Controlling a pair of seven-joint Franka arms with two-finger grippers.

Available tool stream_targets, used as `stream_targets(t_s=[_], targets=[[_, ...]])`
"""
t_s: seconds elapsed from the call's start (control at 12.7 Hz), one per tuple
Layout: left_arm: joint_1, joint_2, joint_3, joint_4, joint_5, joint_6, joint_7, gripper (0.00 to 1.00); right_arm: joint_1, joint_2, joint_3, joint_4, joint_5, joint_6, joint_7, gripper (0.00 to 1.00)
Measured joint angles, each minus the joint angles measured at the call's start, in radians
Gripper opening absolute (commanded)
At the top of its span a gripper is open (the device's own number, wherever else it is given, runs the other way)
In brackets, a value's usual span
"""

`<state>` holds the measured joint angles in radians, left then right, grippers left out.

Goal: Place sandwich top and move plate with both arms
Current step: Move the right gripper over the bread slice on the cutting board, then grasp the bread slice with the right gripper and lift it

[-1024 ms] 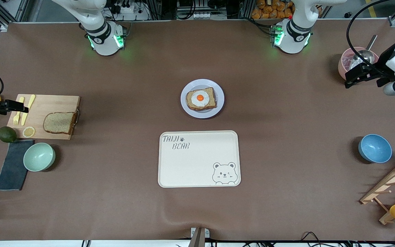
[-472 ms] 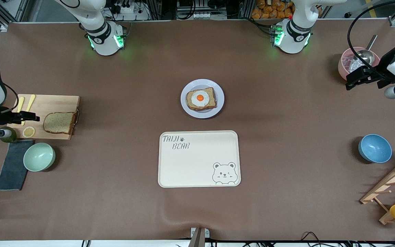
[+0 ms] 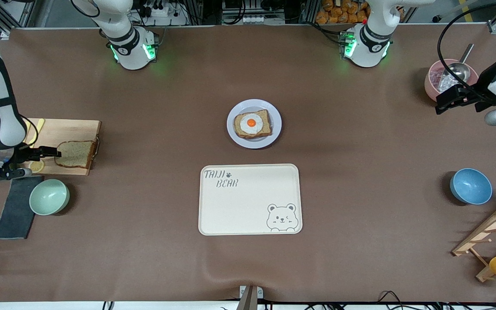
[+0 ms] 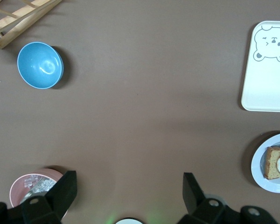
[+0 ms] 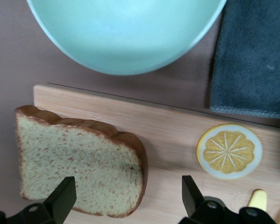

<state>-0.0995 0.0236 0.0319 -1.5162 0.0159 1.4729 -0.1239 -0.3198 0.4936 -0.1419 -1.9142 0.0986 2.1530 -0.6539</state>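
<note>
At the frame's left edge, the right pincer [image 3: 41, 157] hangs released over the cutting board [image 3: 71, 129], beside the sandwich top [image 3: 75, 153]. The left pincer [image 3: 448, 98], released, waits upper right. The plate [image 3: 254, 123] sits center.
</note>
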Motion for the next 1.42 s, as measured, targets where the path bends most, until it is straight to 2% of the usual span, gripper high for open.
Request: stream_targets(t_s=[0.47, 0.63, 0.71, 0.79, 1.42], targets=[[0.008, -0.021, -0.004, -0.01, 0.0, -0.012, 0.0, 1.0, -0.002, 0.012, 0.0, -0.071, 0.002, 0.07, 0.0, 1.0], [0.008, -0.031, -0.006, -0.014, 0.0, -0.016, 0.0, 1.0, -0.002, 0.017, 0.0, -0.071, 0.002, 0.071, 0.0, 0.37], [0.008, -0.037, -0.005, -0.014, 0.0, -0.018, 0.0, 1.0, -0.002, 0.017, 0.0, -0.071, 0.002, 0.071, 0.0, 0.16], [0.008, -0.041, -0.006, -0.014, 0.0, -0.02, 0.0, 1.0, -0.002, 0.016, 0.001, -0.071, 0.006, 0.068, 0.0, 0.01], [0.008, -0.047, -0.006, -0.03, 0.0, -0.024, 0.0, 1.0, -0.002, 0.011, 0.006, -0.071, 0.014, 0.057, -0.003, 0.0]])
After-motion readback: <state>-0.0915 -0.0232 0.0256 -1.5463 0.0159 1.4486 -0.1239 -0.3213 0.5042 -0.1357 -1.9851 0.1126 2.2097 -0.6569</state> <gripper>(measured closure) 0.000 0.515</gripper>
